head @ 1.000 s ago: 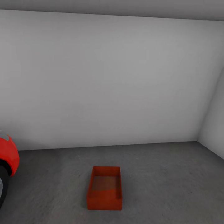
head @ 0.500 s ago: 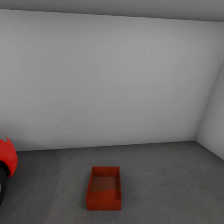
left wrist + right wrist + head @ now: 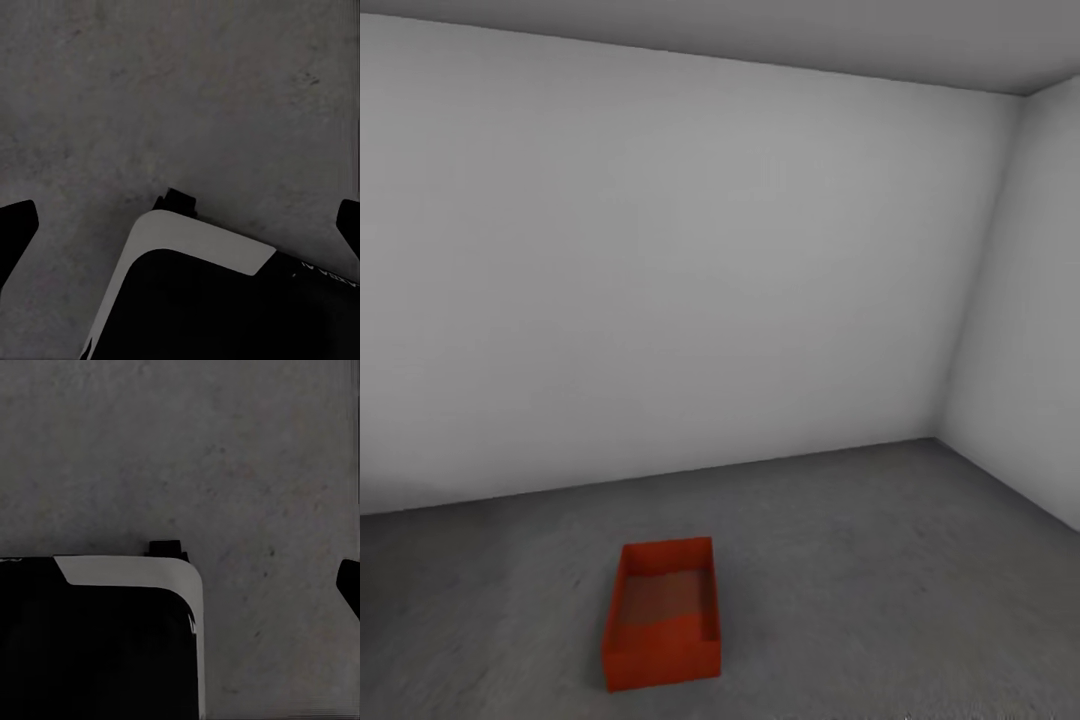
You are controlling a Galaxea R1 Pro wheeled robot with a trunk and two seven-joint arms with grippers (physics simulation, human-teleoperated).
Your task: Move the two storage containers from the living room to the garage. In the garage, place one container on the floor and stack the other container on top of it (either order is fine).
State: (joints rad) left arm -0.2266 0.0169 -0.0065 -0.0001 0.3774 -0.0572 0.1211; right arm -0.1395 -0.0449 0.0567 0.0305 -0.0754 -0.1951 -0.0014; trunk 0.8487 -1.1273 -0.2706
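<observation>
One orange-red open-top storage container (image 3: 660, 612) stands empty on the garage's dark grey concrete floor (image 3: 880, 570), a little left of the middle and close to me in the head view. Its long side runs away from me. My left gripper (image 3: 180, 225) hangs open over bare concrete, its dark fingertips (image 3: 15, 232) far apart with nothing between them. My right gripper (image 3: 180, 581) also points down at the floor; one fingertip (image 3: 351, 585) shows at the picture's edge, set wide, and nothing is held.
A plain white-grey wall (image 3: 660, 280) runs across the back and meets a side wall (image 3: 1020, 330) in a corner at the right. My own black and white base (image 3: 202, 300) lies under both wrist cameras (image 3: 97, 637).
The head view has swung to the right: the red car has slid out past the left edge and the right corner has come further in. The container itself has not moved.
</observation>
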